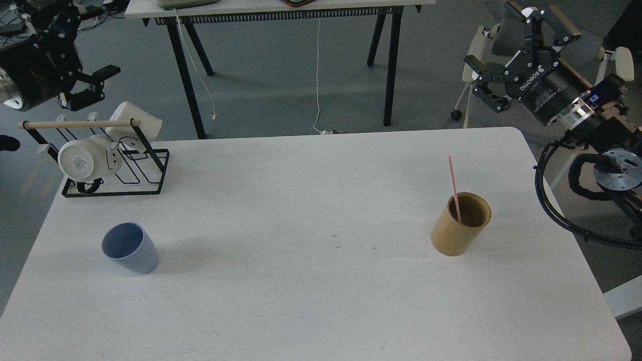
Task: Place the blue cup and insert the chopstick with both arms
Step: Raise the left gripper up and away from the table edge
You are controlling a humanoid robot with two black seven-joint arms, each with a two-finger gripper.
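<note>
A blue cup stands upright on the white table at the front left. A round wooden holder stands at the right with one pink chopstick leaning in it. My left gripper is open and empty, high off the table's far left corner, well away from the cup. My right gripper is open and empty, raised beyond the table's far right corner, behind the holder.
A black wire rack with a wooden rod holds two white mugs at the far left of the table. A dark-legged table and a chair stand on the floor beyond.
</note>
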